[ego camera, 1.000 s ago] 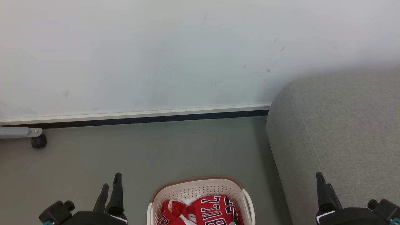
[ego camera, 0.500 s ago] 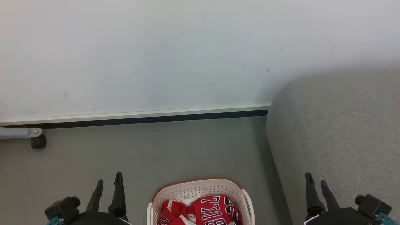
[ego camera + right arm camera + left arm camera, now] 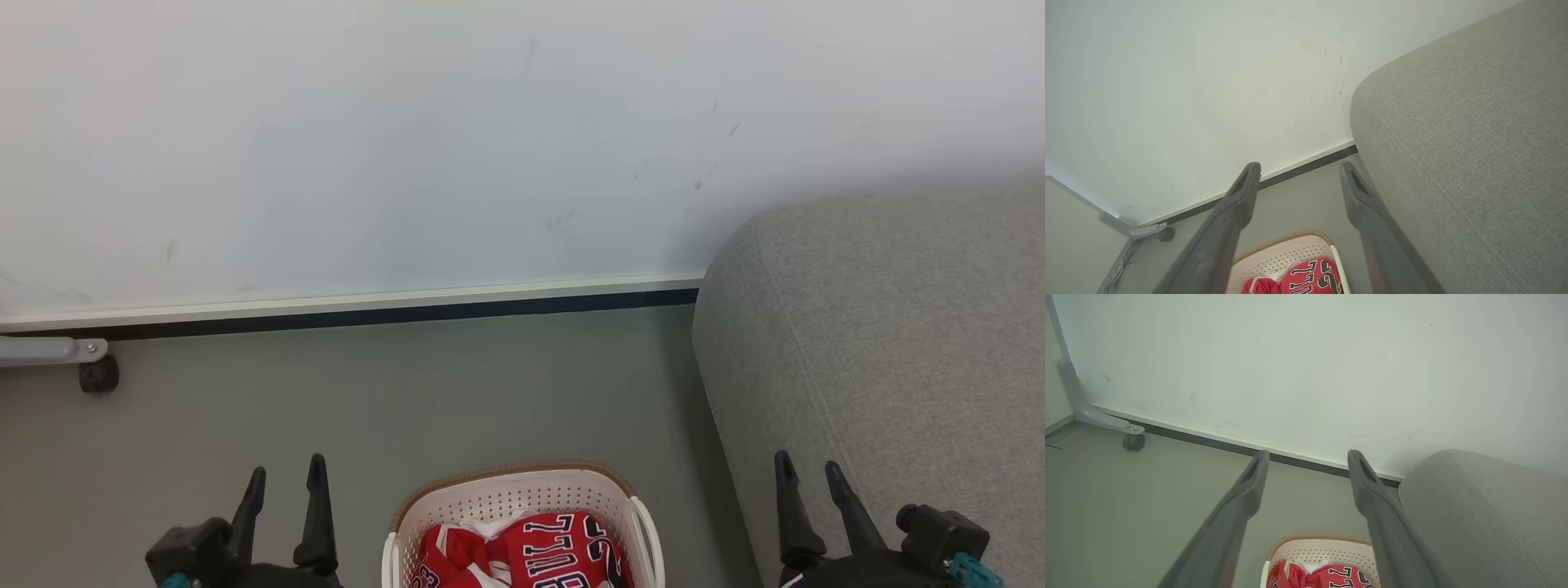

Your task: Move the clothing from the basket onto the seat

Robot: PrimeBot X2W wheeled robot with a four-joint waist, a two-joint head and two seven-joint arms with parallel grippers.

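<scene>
Holding the left gripper [image 3: 287,467] low at the near left over the grey floor [image 3: 457,384], its two dark fingers spread wide, pointing toward the far wall [image 3: 408,147] and clasping nothing. Holding the right gripper [image 3: 808,461] at the near right, spread just as wide and equally empty, its fingers showing against the near left edge of the seat [image 3: 890,343] in the head view; not telling from here whether touching the fabric.

Looking down on the basket [image 3: 522,494] at the near middle, standing on the floor between the two grippers, apart from both and just left of the seat. Seeing the clothing [image 3: 543,555] lying crumpled inside the basket: red cloth with white trim, dark white-edged letters facing up, a fold of white peeking out at the far side of the heap. Noting the brown rim curving round the basket's far end above rows of small holes in the cream wall.

Taking in the seat along the right side, grey woven fabric with a rounded corner reaching back to the wall. Spotting a black caster [image 3: 99,376] under a grey metal leg [image 3: 45,349] at the far left, beside the dark baseboard strip [image 3: 408,314].
</scene>
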